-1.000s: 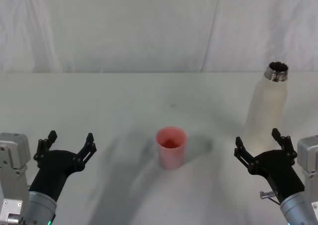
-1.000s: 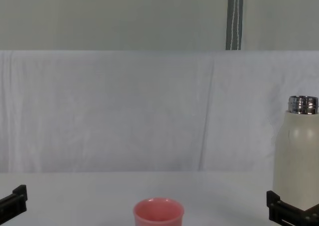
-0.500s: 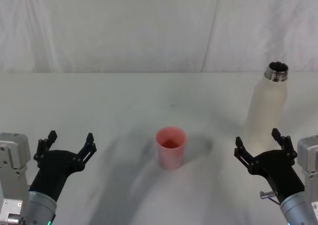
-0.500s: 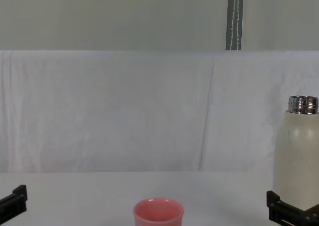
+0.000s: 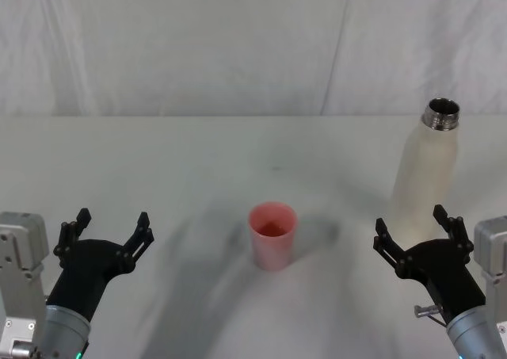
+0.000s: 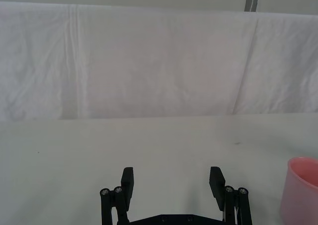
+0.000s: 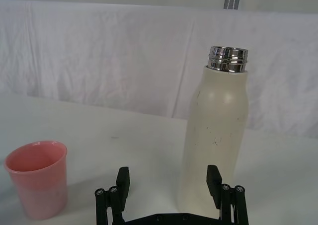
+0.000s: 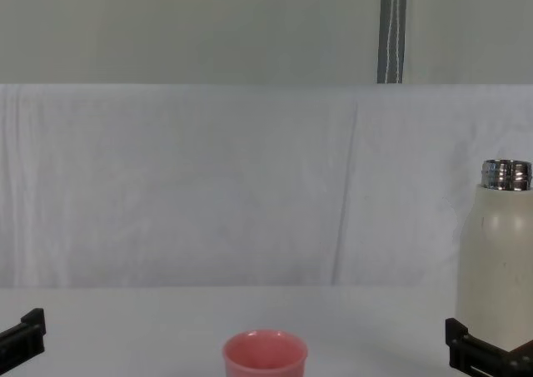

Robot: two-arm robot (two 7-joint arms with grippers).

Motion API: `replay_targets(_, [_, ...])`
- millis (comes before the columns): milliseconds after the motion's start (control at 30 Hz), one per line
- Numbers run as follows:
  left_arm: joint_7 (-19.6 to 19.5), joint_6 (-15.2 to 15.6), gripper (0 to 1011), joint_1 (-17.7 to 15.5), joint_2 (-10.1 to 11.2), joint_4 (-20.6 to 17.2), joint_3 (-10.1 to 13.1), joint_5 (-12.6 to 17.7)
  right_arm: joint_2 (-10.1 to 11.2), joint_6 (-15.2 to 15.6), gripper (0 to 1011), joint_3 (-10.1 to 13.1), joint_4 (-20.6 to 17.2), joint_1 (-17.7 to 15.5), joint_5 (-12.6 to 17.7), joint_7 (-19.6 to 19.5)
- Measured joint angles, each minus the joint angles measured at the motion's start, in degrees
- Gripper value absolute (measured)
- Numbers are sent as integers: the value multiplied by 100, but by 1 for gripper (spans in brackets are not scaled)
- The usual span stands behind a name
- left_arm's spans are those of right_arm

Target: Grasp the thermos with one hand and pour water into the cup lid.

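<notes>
The thermos (image 5: 425, 167) (image 7: 216, 140) (image 8: 495, 260), a tall cream-white bottle with an uncapped steel neck, stands upright at the table's right. The cup lid (image 5: 272, 235) (image 7: 38, 178) (image 8: 264, 355), a small pink cup, stands upright near the table's middle; its edge also shows in the left wrist view (image 6: 300, 190). My right gripper (image 5: 416, 226) (image 7: 168, 181) is open, just in front of the thermos and not touching it. My left gripper (image 5: 108, 226) (image 6: 172, 181) is open at the near left, well apart from the cup lid, holding nothing.
The white table (image 5: 198, 161) ends at a white cloth backdrop (image 5: 238, 42). A grey pole (image 8: 391, 27) rises behind the backdrop.
</notes>
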Motion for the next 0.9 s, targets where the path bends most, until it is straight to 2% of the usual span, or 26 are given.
replay_targets(100, [0,0,1001,0,0,0,0,0,-8,3,1001,11,3,0,5,8])
replay_targets(500, [0,0,1001,0,0,0,0,0,-276,103,1001,313,240,198,192,270])
replay_targets(900, [0,0,1001,0,0,0,0,0,-481,-13,1001,559,563,424,172,397])
